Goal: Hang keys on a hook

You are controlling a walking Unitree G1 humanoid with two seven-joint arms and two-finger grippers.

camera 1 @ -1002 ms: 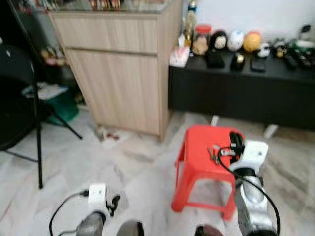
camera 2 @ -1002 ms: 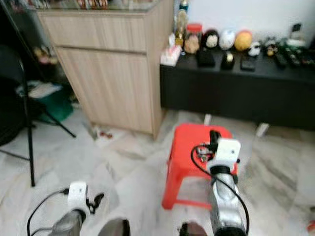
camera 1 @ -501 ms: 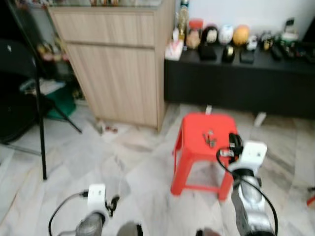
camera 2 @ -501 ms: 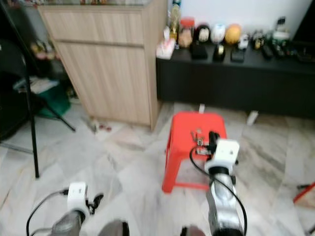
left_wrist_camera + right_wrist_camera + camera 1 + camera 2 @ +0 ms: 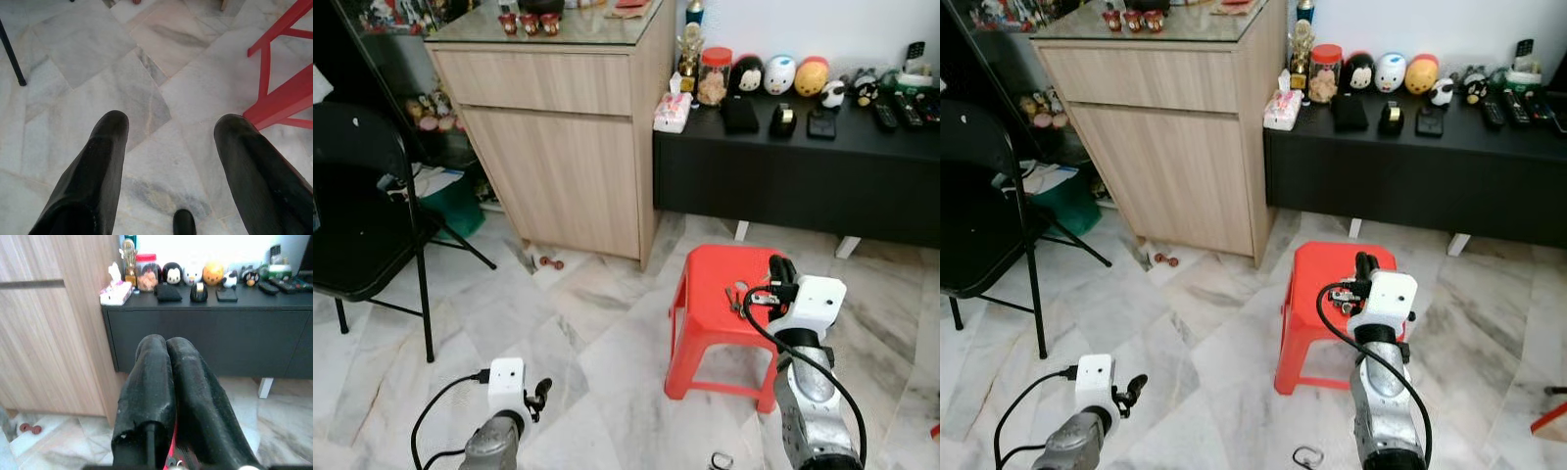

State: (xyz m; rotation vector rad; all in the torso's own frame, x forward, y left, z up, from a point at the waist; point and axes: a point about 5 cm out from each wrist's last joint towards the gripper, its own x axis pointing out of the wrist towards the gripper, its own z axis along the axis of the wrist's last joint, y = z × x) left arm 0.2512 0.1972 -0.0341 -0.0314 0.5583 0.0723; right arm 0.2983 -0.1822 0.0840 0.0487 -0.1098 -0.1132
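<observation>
Marble-tiled floor point(image 5: 509, 313), pale with grey veining. Against the far wall stand a tall wooden cabinet point(image 5: 558, 147) and, to its right, a low black sideboard point(image 5: 803, 176) carrying jars, figurines and remotes. A black folding chair point(image 5: 362, 225) stands at the left. Before the sideboard sits a red plastic stool point(image 5: 720, 313).

The keys point(image 5: 737, 299) lie flat on the stool seat, near its middle. No hook can be identified in these views.

Right gripper point(image 5: 779, 271): raised at stool height, fingers pressed together and holding nothing, pointing forward toward the sideboard. The keys lie just beside it, to its left and slightly below; the bunch runs roughly front to back along the seat. This arm is clearly the nearer one.

Left gripper point(image 5: 168, 132): hangs low over the bare floor, fingers spread wide, well apart from the stool.

Against half a second ago, the camera has steadied and the view is sharper; the right gripper sits closer to the keys.
</observation>
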